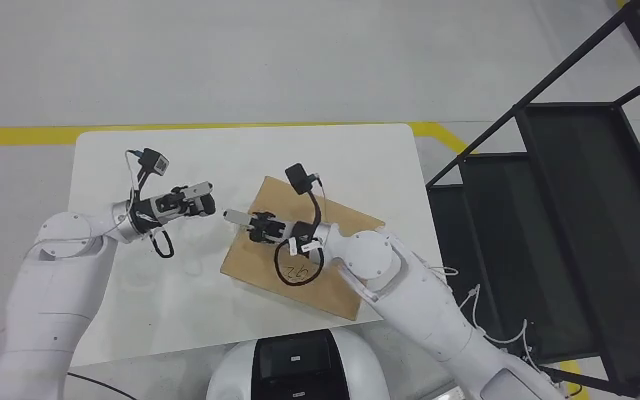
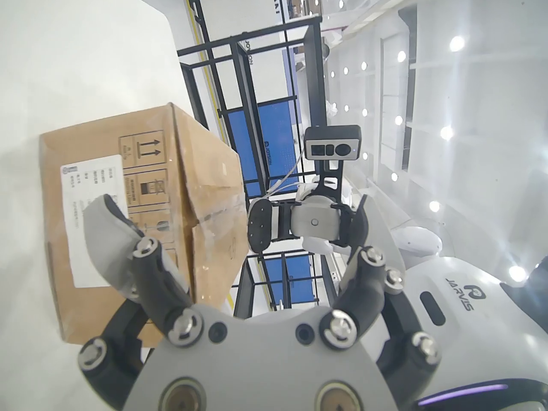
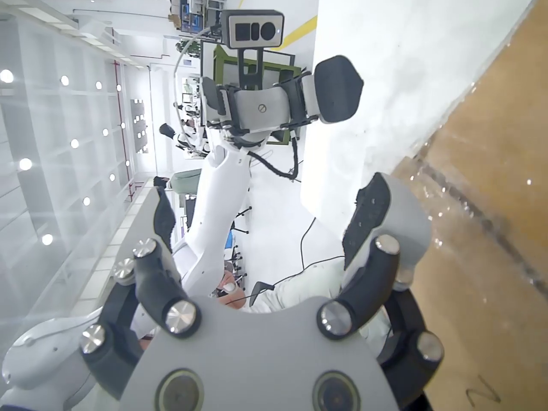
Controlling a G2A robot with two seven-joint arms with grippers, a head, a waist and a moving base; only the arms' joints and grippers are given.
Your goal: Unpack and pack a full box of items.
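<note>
A closed cardboard box [image 1: 340,215] lies on the white table [image 1: 250,150], right of centre, its top seam sealed with clear tape. In the left wrist view the box [image 2: 141,198] shows a white label on its side. My left gripper [image 1: 205,197] hovers open just left of the box, with nothing between its fingers [image 2: 111,233]. My right gripper [image 1: 235,217] is open over the box's left corner, facing the left one a short gap away. The right wrist view has the taped box top [image 3: 492,215] beside one of my fingers [image 3: 376,207], which hold nothing.
A black metal stair frame [image 1: 540,200] stands off the table's right side. A yellow floor line [image 1: 40,135] runs behind the table. The table's far and left parts are bare white surface.
</note>
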